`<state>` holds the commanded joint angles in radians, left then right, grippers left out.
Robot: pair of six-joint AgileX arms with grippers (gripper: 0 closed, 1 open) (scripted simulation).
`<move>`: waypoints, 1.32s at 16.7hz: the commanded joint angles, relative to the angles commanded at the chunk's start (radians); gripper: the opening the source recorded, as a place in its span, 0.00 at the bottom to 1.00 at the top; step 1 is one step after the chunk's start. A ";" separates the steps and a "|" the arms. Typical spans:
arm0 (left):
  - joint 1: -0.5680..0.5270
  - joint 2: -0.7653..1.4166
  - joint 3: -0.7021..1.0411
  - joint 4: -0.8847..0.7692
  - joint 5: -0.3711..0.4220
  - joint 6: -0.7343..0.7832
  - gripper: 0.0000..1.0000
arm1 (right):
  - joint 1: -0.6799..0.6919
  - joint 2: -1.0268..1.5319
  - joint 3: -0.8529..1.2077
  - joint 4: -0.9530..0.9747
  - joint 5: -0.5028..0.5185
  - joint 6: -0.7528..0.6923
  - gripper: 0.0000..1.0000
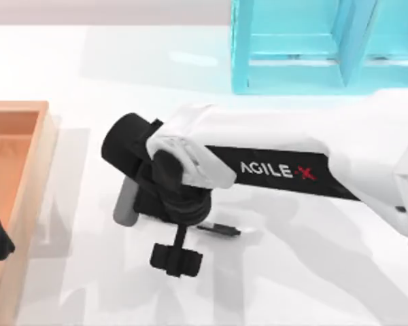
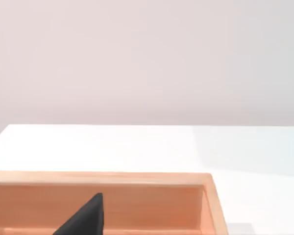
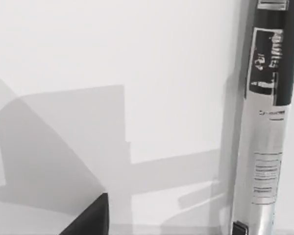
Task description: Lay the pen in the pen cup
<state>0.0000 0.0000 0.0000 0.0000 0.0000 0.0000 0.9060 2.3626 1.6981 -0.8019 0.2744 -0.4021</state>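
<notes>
My right tool point(image 1: 177, 234) hangs directly over the pen point(image 1: 221, 230), which lies flat on the white surface point(image 1: 292, 272), long axis running left to right, one black end projecting toward the right. The right wrist view shows the barrel point(image 3: 264, 147) close below. Finger state: I cannot tell. The left arm sits parked over the wooden tray point(image 1: 27, 176).

rendered sim tabletop: plain white table point(image 1: 292, 285), flat blank backdrop
</notes>
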 joint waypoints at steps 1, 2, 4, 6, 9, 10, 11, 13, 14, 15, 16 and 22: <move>0.000 0.000 0.000 0.000 0.000 0.000 1.00 | -0.001 0.003 -0.003 0.006 0.000 -0.001 1.00; 0.000 0.000 0.000 0.000 0.000 0.000 1.00 | -0.001 0.003 -0.003 0.006 0.000 -0.001 1.00; 0.000 0.000 0.000 0.000 0.000 0.000 1.00 | -0.001 0.003 -0.003 0.006 0.000 -0.001 1.00; 0.000 0.000 0.000 0.000 0.000 0.000 1.00 | -0.001 0.003 -0.003 0.006 0.000 -0.001 0.85; 0.000 0.000 0.000 0.000 0.000 0.000 1.00 | -0.001 0.003 -0.003 0.006 0.000 -0.001 0.62; 0.000 0.000 0.000 0.000 0.000 0.000 1.00 | -0.001 0.003 -0.003 0.006 0.000 -0.001 0.55; 0.000 0.000 0.000 0.000 0.000 0.000 1.00 | -0.001 0.003 -0.003 0.006 0.000 -0.001 0.47; 0.000 0.000 0.000 0.000 0.000 0.000 1.00 | -0.001 0.003 -0.003 0.006 0.000 -0.001 0.32; 0.000 0.000 0.000 0.000 0.000 0.000 1.00 | -0.001 0.003 -0.003 0.006 0.000 -0.001 0.25; 0.000 0.000 0.000 0.000 0.000 0.000 1.00 | -0.001 0.003 -0.003 0.006 0.000 -0.001 0.17; 0.000 0.000 0.000 0.000 0.000 0.000 1.00 | -0.001 0.003 -0.003 0.006 0.000 -0.001 0.10; 0.000 0.000 0.000 0.000 0.000 0.000 1.00 | -0.001 0.003 -0.003 0.006 0.000 -0.001 0.00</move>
<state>0.0000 0.0000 0.0000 0.0000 0.0000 0.0000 0.9048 2.3658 1.6952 -0.7964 0.2743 -0.4033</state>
